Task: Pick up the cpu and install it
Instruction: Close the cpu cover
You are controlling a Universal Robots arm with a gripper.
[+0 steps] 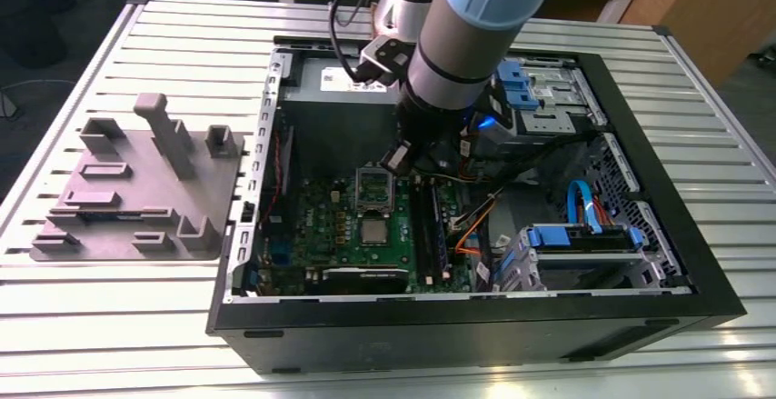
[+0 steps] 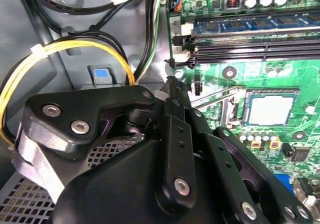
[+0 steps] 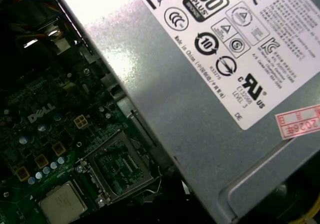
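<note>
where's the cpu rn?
The cpu sits on the green motherboard inside the open case, just below the open socket frame in the exterior view, memory slots toward that view's right.

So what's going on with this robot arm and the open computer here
A single robot arm is reaching down into an open computer case lying on a slatted table. Its pincer hangs over the green motherboard, close to the processor socket. The cpu already lies flat on the board in the socket area, with the socket's metal cover flipped open beside it. The pincer isn't touching the cpu. A grey tray sits outside the case.
</note>
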